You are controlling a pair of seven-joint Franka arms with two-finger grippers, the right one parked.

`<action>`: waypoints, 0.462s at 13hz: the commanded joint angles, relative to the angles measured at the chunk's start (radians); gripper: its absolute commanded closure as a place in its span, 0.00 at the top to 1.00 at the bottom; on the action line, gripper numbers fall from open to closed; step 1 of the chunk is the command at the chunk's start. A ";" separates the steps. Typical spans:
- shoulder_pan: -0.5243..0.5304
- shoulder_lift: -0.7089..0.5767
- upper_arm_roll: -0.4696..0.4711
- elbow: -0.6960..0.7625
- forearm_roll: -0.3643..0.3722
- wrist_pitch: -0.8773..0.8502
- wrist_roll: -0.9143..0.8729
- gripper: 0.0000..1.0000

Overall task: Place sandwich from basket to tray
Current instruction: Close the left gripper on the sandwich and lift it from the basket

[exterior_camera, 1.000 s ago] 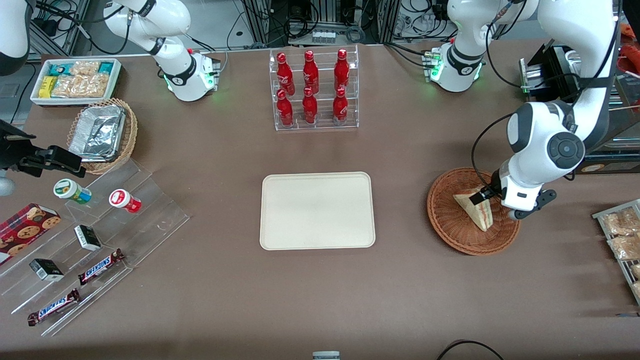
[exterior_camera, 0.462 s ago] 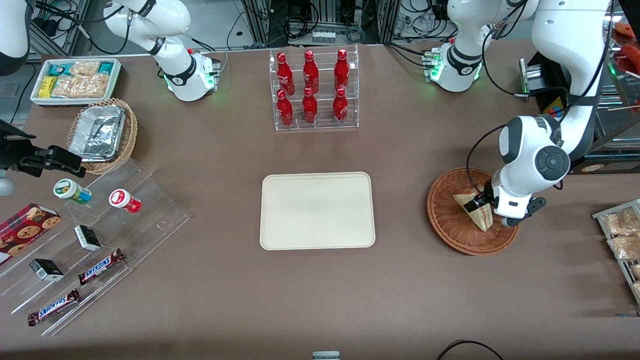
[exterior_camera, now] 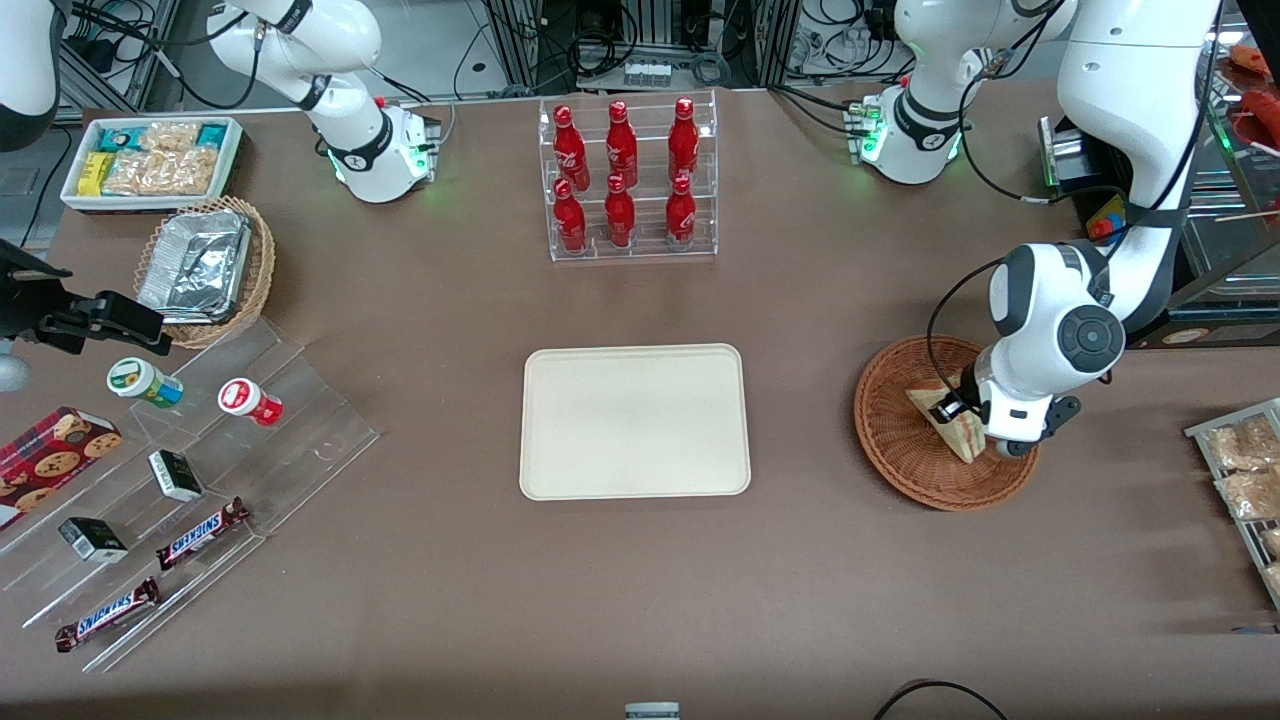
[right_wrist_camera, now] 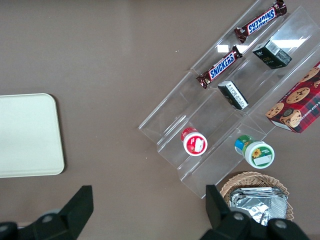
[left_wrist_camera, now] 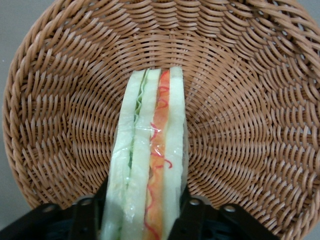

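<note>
Front view shows the left arm's gripper (exterior_camera: 957, 412) down inside the reddish-brown wicker basket (exterior_camera: 900, 455), which sits toward the working arm's end of the table. The arm's white wrist housing covers much of the gripper and the part of the basket rim nearest it, so only one dark fingertip shows from this camera, against the pale bread of the sandwich (exterior_camera: 950, 428).

The left wrist view is plainer: the sandwich (left_wrist_camera: 150, 160) stands on edge in the basket (left_wrist_camera: 260, 100), its layers of white bread, green filling and orange-red filling facing the camera under clear wrap. A black finger (left_wrist_camera: 92, 212) presses one bread face and its partner presses the other, so the gripper (left_wrist_camera: 142, 212) is clamped on the sandwich. The wedge's end nearest the camera is cut off by the frame, and its tip rests on the woven floor. The basket's sloping wall rises all around it.

The cream tray (exterior_camera: 634, 421) lies flat in the middle of the table, well apart from the basket, with bare brown tabletop (exterior_camera: 800, 560) between them. An acrylic rack of red bottles (exterior_camera: 626, 180) stands farther from the front camera than the tray. At the table's edge near the basket, a rack of packaged snacks (exterior_camera: 1243, 478) is cut off by the frame.
</note>
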 commanded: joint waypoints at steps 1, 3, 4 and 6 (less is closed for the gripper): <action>0.000 -0.016 -0.001 0.003 0.005 -0.009 -0.017 0.00; -0.002 -0.024 -0.001 0.065 0.014 -0.100 -0.004 0.00; -0.002 -0.028 -0.001 0.108 0.019 -0.163 0.000 0.00; -0.013 -0.038 -0.007 0.217 0.079 -0.319 0.011 0.00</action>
